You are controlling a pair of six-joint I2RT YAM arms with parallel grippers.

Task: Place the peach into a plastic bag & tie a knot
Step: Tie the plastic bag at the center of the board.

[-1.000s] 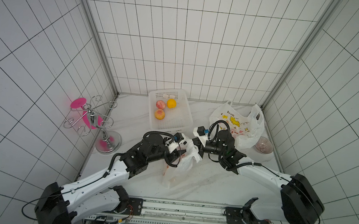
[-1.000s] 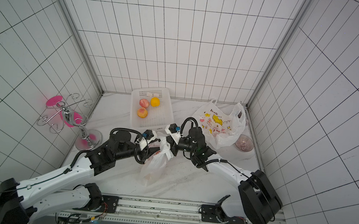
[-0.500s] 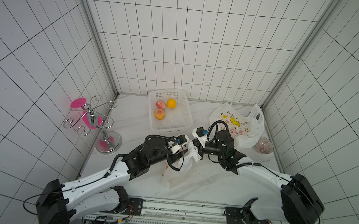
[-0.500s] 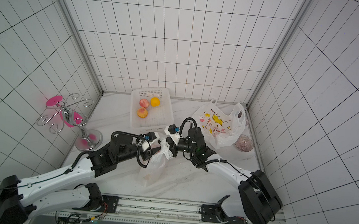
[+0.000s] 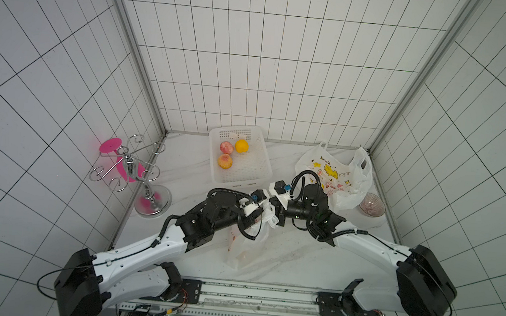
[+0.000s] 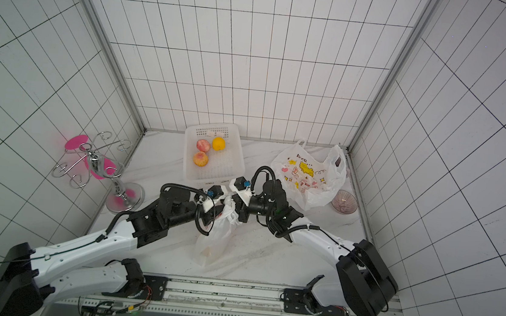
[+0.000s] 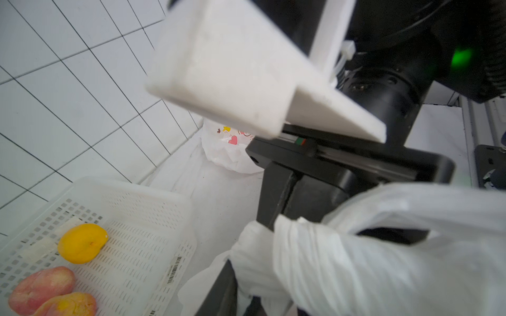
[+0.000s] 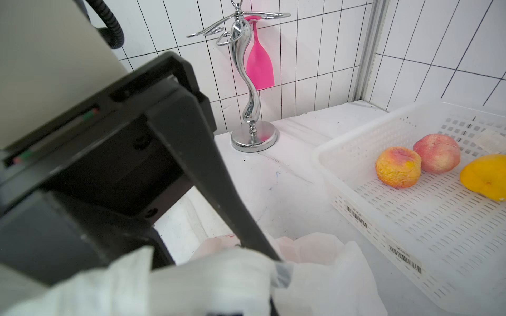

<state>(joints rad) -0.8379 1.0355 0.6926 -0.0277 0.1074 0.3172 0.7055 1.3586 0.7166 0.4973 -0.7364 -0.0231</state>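
Two peaches (image 5: 224,161) lie in the white basket (image 5: 237,181) in both top views. On the basket's robot-facing side the plastic bag (image 5: 245,245) slumps on the surface (image 5: 299,258), its bunched top between left pincer (image 5: 259,211) and right pincer (image 5: 277,216). Left wrist view: the right pincer is clamped shut on that bunched plastic. Right wrist view: one finger (image 8: 219,197) of the left pincer touches the bag; whether it grips cannot be told.

Even bright light, soft shadows; wide-angle edge warp; wrist-view foregrounds blurred.

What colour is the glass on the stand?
The wine glass is bright pink, clearest in the right wrist view.
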